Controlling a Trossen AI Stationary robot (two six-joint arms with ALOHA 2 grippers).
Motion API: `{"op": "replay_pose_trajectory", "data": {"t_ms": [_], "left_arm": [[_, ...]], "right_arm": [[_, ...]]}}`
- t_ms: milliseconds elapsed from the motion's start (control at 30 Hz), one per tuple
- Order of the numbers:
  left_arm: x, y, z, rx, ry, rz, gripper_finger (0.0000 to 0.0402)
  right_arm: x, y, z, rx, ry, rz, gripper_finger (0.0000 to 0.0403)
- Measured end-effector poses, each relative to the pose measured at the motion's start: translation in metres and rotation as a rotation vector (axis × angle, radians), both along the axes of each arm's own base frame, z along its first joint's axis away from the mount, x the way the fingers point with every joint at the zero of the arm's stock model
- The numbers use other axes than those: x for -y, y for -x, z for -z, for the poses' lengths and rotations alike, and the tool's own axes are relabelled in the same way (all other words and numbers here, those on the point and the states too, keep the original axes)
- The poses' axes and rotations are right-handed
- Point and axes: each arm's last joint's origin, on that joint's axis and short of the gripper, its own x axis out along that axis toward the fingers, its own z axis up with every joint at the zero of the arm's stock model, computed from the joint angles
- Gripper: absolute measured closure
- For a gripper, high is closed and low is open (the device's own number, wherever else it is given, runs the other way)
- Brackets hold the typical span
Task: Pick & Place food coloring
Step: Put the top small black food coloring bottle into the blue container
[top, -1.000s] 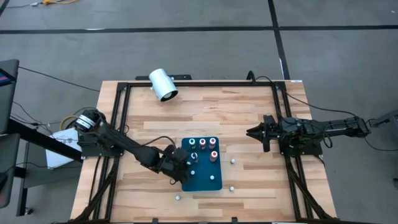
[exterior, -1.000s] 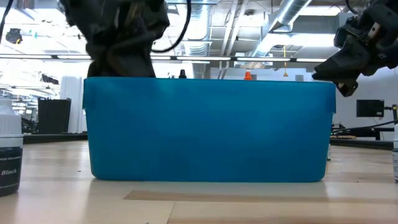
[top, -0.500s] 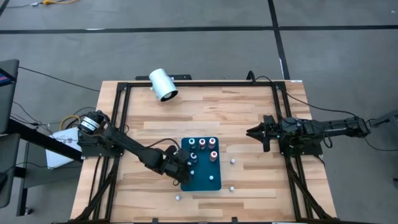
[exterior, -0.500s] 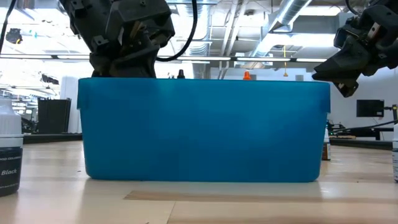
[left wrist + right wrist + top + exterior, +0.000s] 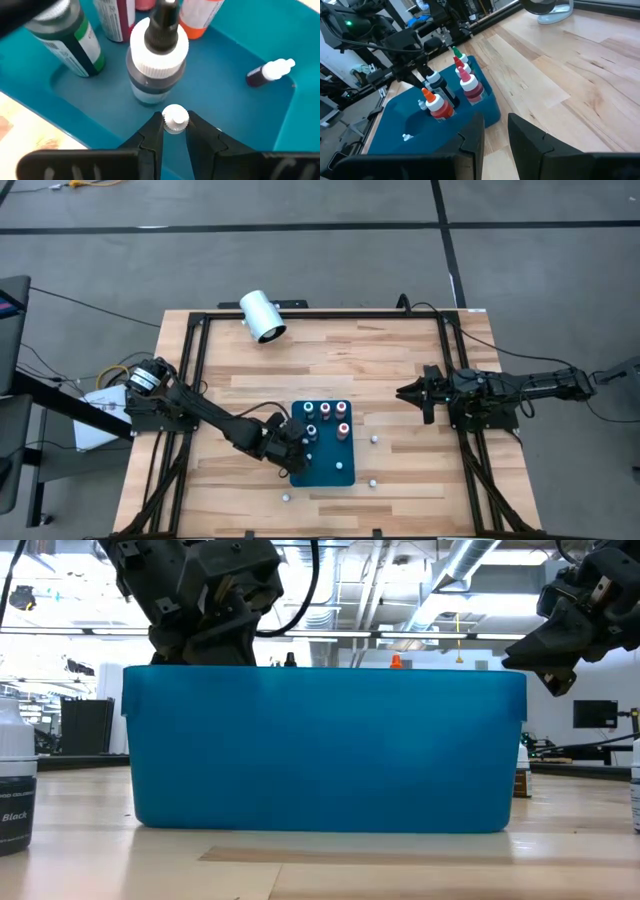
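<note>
A teal tray (image 5: pixel 335 470) on the wooden table holds several small food coloring bottles standing upright (image 5: pixel 326 411). The left wrist view shows a green bottle (image 5: pixel 70 35), a pink one (image 5: pixel 117 20), an orange one (image 5: pixel 197 17), a dark one with a white collar (image 5: pixel 157 55), and a tiny dark bottle lying on its side (image 5: pixel 270 74). My left gripper (image 5: pixel 300 440) is over the tray's left part, shut on a small white cap (image 5: pixel 175 120) just in front of the dark bottle. My right gripper (image 5: pixel 405 392) waits nearly shut at the table's right. My left gripper pinches the small white cap by its ribbed sides (image 5: pixel 167 122) between its two fingertips (image 5: pixel 197 131). The fingers slant down into the tray from the table's left. The cap sits over the tray's floor, next to the dark bottle's base.
A large white cylinder (image 5: pixel 262 317) lies at the table's far left. Loose white caps lie on the wood at the tray's right (image 5: pixel 375 439), at its near right corner (image 5: pixel 372 480) and near the front edge (image 5: pixel 286 496). A black-labelled bottle (image 5: pixel 15 780) stands close to the low camera.
My left gripper has moved a little toward the table's right, farther in over the tray. In the low view the tray has slid a little to the left.
</note>
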Motion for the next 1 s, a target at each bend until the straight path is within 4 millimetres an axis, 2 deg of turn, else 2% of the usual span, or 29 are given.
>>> {"op": "replay_pose_trajectory", "data": {"t_ms": [433, 1000], "left_arm": [[-0.001, 0.001, 0.001, -0.029, 0.005, 0.017, 0.0345], [-0.012, -0.002, 0.002, -0.067, 0.019, 0.036, 0.0345]], "right_arm": [[0.0, 0.0, 0.0, 0.001, -0.008, 0.003, 0.0327], [0.0, 0.0, 0.0, 0.001, -0.009, 0.003, 0.0327]]}}
